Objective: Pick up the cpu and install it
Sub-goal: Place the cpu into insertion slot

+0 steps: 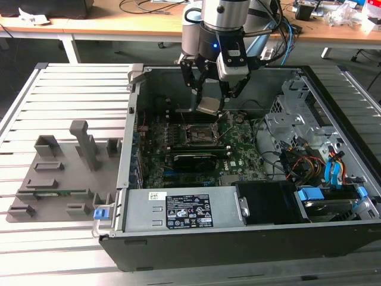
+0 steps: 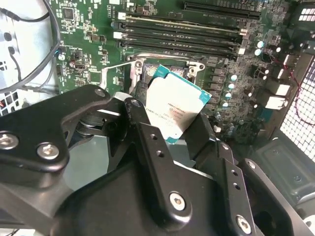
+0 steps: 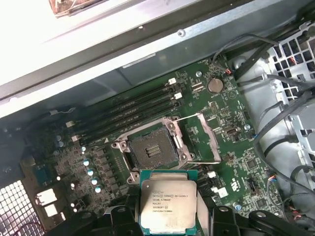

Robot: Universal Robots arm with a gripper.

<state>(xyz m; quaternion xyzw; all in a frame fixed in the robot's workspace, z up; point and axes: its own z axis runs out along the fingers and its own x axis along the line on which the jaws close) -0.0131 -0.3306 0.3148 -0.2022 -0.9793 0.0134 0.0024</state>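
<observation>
Slatted bench (image 1: 71,89) carried the open PC case (image 1: 238,256), motherboard (image 1: 244,158) exposed inside. Tool (image 1: 212,102) hung over the board, clamped on the cpu (image 3: 167,204) by its edges. Socket (image 3: 151,150) below had its latch frame swung open; cpu sat in the air just above it, not seated.

silvery teal-edged cpu (image 3: 167,204), green motherboard (image 3: 231,147), black tool (image 1: 212,99)
</observation>
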